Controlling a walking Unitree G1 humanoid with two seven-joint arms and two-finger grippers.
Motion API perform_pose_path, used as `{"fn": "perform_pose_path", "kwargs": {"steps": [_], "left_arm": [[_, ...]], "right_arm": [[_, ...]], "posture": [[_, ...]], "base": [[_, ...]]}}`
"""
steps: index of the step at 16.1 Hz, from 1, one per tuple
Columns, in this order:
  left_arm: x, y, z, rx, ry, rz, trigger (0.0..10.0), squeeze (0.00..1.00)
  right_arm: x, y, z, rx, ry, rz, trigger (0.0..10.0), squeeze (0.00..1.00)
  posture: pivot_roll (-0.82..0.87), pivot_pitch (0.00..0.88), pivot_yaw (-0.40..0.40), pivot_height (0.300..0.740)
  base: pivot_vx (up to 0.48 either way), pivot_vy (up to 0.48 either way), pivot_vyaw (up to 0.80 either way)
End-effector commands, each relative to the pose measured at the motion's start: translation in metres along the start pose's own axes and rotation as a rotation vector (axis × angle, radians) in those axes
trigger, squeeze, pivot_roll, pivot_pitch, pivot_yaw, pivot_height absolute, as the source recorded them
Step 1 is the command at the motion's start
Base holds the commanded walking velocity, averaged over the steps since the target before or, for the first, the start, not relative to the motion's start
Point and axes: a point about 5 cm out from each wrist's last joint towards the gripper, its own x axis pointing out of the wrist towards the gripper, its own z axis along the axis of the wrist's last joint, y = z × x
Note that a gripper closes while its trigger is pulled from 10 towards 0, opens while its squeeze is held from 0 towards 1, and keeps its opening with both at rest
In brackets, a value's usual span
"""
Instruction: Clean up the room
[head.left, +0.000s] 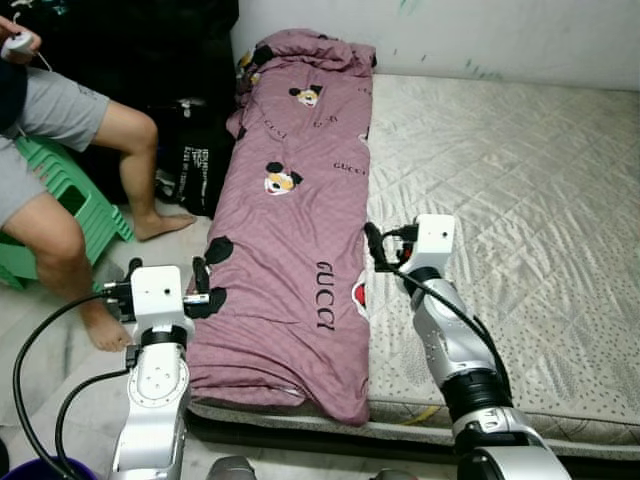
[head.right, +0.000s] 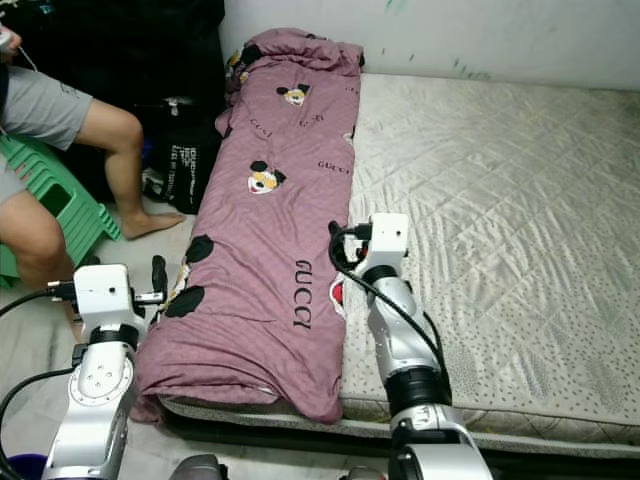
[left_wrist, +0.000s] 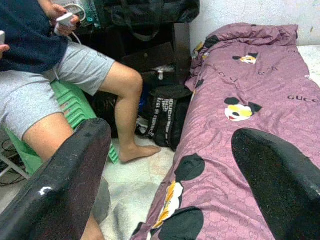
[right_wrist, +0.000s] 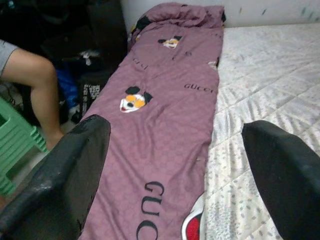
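**Folded quilt on the mattress, both grippers held wide**

A purple quilt (head.left: 300, 215), printed with cartoon mouse figures and lettering, lay folded into a long strip along the left edge of a bare quilted mattress (head.left: 500, 200). Its far end was bunched against the white wall (head.left: 450, 35); its near end reached the mattress's front edge, and its left side draped over the mattress edge toward the floor (head.left: 60, 390).

The left gripper (head.left: 203, 288) was at the quilt's near left edge, its fingers (left_wrist: 65, 185) spread wide apart and holding nothing. The right gripper (head.left: 375, 250) was at the quilt's right edge, where quilt met bare mattress; its fingers (right_wrist: 70, 170) were likewise spread wide, with nothing between them.

A person (head.left: 60, 180) in grey shorts sat on a green stool (head.left: 70, 195) to the left of the bed, bare feet on the floor, holding a small white device (left_wrist: 65, 20). A black bag (head.left: 195, 160) stood on the floor between the person's leg and the bed.
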Motion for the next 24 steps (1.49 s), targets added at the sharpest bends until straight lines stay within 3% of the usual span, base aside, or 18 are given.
{"fn": "perform_pose_path", "kwargs": {"steps": [1, 4, 5, 9, 15, 24], "left_arm": [[0.003, 0.000, -0.002, -0.014, 0.004, 0.005, 10.0, 0.00], [0.007, -0.002, -0.013, 0.034, 0.016, -0.026, 10.0, 0.00], [0.006, -0.001, -0.026, 0.049, 0.068, -0.032, 10.0, 0.00], [0.003, -0.001, -0.062, -0.051, 0.259, -0.058, 10.0, 0.00], [0.006, -0.013, -0.067, -0.017, 0.249, -0.105, 10.0, 0.00], [-0.001, -0.012, -0.088, -0.008, 0.331, -0.100, 10.0, 0.00]], "right_arm": [[0.003, 0.001, 0.001, -0.003, 0.004, -0.010, 10.0, 0.00], [0.004, -0.001, -0.007, -0.007, 0.023, -0.021, 10.0, 0.00], [0.003, -0.005, -0.013, -0.013, 0.046, -0.040, 10.0, 0.00], [-0.008, -0.015, -0.038, -0.041, 0.124, -0.069, 10.0, 0.00], [-0.010, -0.017, -0.045, -0.074, 0.144, -0.056, 10.0, 0.00], [-0.012, -0.017, -0.057, -0.121, 0.211, -0.032, 10.0, 0.00]], "posture": [[-0.03, 0.000, 0.005, 0.740], [-0.03, 0.000, 0.008, 0.740], [-0.03, 0.000, 0.009, 0.740], [-0.04, 0.000, 0.011, 0.740], [-0.04, 0.000, 0.009, 0.740], [-0.06, 0.000, 0.008, 0.740]], "base": [[0.000, 0.000, -0.80], [0.000, 0.000, -0.80], [0.000, 0.000, -0.80], [0.000, 0.000, -0.54], [0.000, 0.000, 0.00], [0.000, 0.000, 0.00]]}}
